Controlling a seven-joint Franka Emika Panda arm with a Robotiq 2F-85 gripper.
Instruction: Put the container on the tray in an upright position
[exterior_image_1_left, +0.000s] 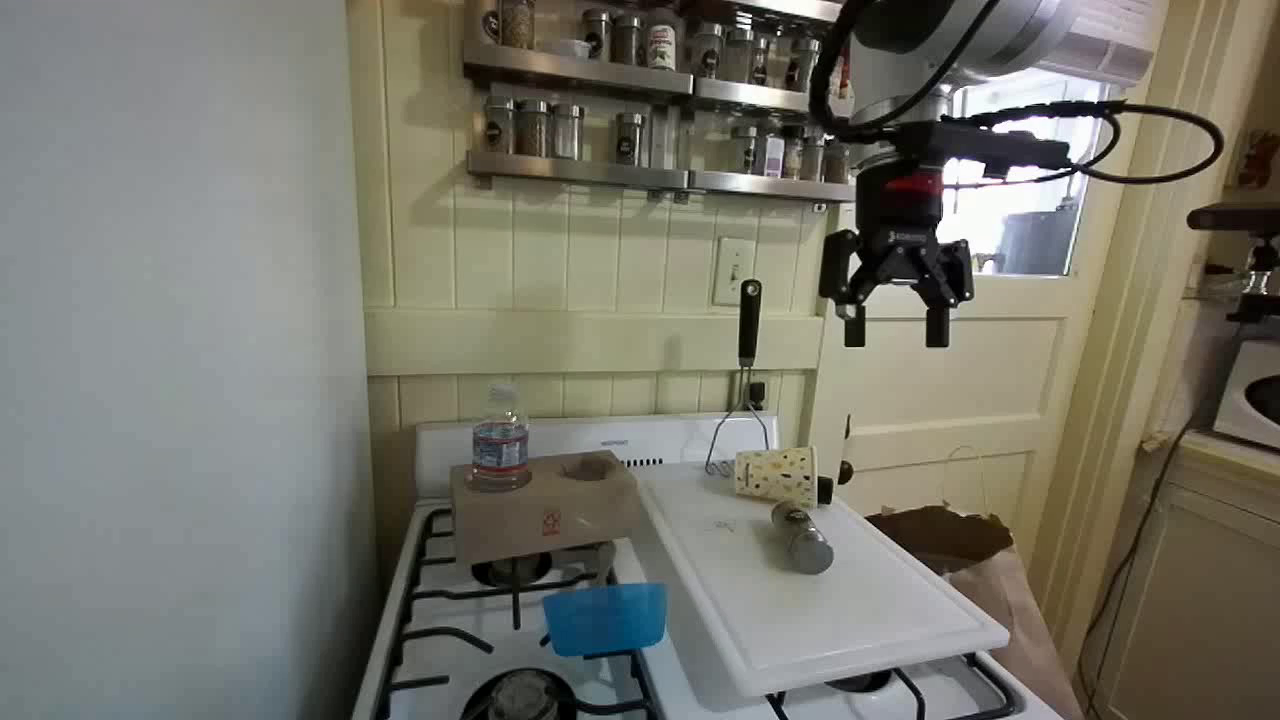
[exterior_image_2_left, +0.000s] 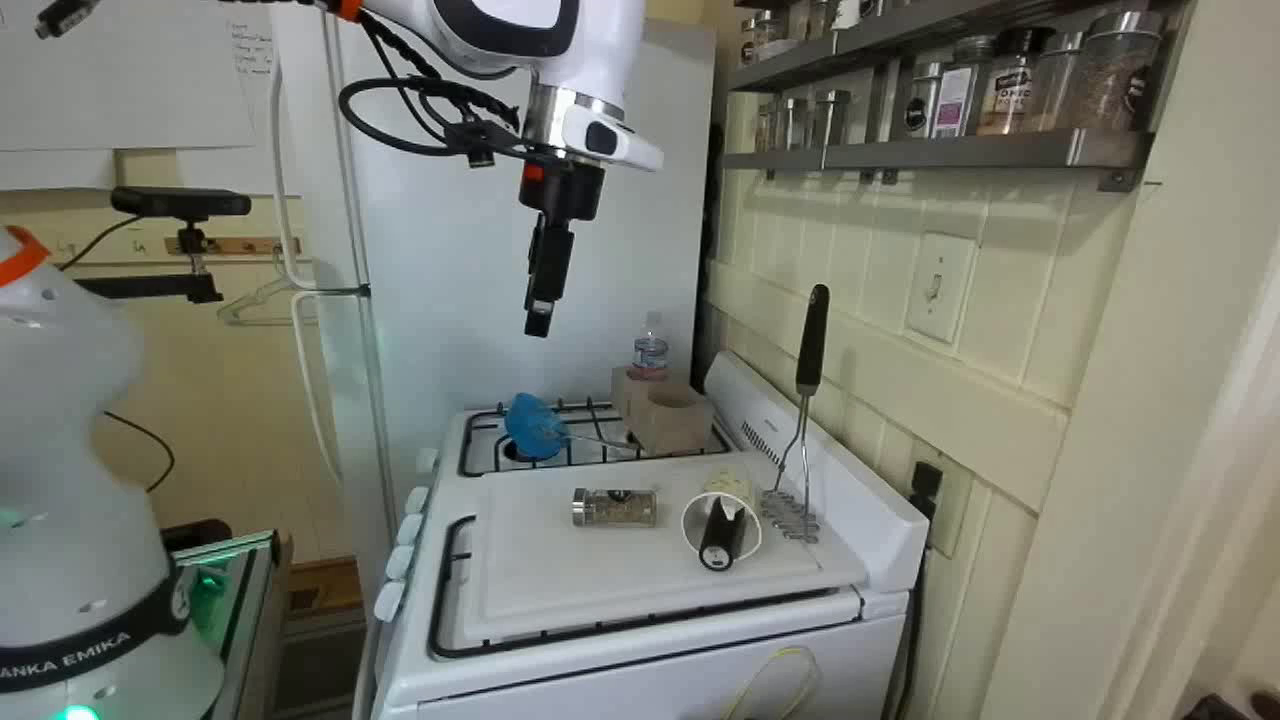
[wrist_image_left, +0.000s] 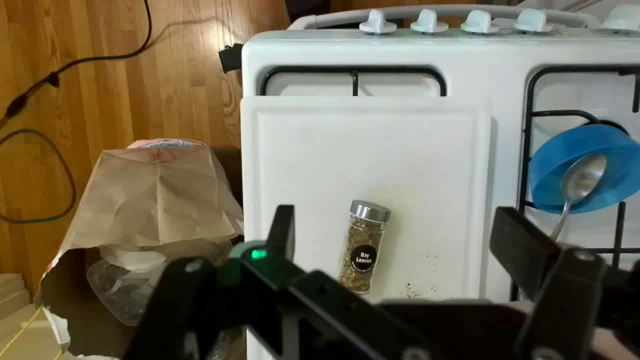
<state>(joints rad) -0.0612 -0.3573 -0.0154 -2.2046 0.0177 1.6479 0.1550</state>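
The container is a small glass spice jar with a grey metal lid and a black "Bay Leaves" label. It lies on its side on the white tray, seen in both exterior views (exterior_image_1_left: 803, 540) (exterior_image_2_left: 615, 507) and the wrist view (wrist_image_left: 362, 250). The tray (exterior_image_1_left: 860, 630) (exterior_image_2_left: 560, 585) (wrist_image_left: 370, 145) rests flat on the stove top. My gripper (exterior_image_1_left: 895, 330) (exterior_image_2_left: 537, 325) is open and empty, high above the stove. In the wrist view the jar shows between the fingertips (wrist_image_left: 400, 240), nearer the left one, its base end close to the gripper's dark body.
A patterned cup (exterior_image_1_left: 775, 473) lies on the tray with a black object in its mouth. A masher (exterior_image_1_left: 748, 325) stands behind it. A cardboard box (exterior_image_1_left: 540, 520), water bottle (exterior_image_1_left: 500, 445) and blue bowl (exterior_image_1_left: 605, 620) are beside the tray. Spice shelves (exterior_image_1_left: 575, 78) hang above; a paper bag (wrist_image_left: 160, 200) stands alongside.
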